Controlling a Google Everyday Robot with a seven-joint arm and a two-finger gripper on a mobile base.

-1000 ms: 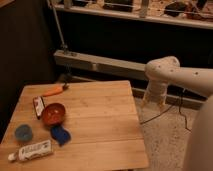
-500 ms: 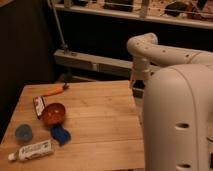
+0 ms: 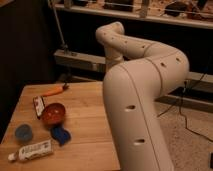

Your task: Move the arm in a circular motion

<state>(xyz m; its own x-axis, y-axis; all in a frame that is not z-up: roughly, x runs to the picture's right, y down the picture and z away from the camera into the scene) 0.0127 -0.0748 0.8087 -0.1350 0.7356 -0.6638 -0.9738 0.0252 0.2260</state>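
My arm (image 3: 137, 95) fills the right half of the view, rising from the bottom edge as a thick off-white tube, bending at a rounded elbow on the right and running back toward the upper left, where it ends in a rounded joint in front of the dark wall. My gripper is not in view; it lies somewhere past that far joint, hidden behind the arm itself, so I cannot say whether its fingers are apart or together. The near segment stands almost upright with a slight lean to the right, the upper one slants up and away to the left, and small dark holes dot both along their length. The table (image 3: 87, 125) lies to the left of and below the arm, and the bowl (image 3: 53, 113), tube (image 3: 31, 150) and cup (image 3: 23, 132) sit near its left edge, well apart from the arm. I judge that the circle has room above the table, provided the sweep stays high.
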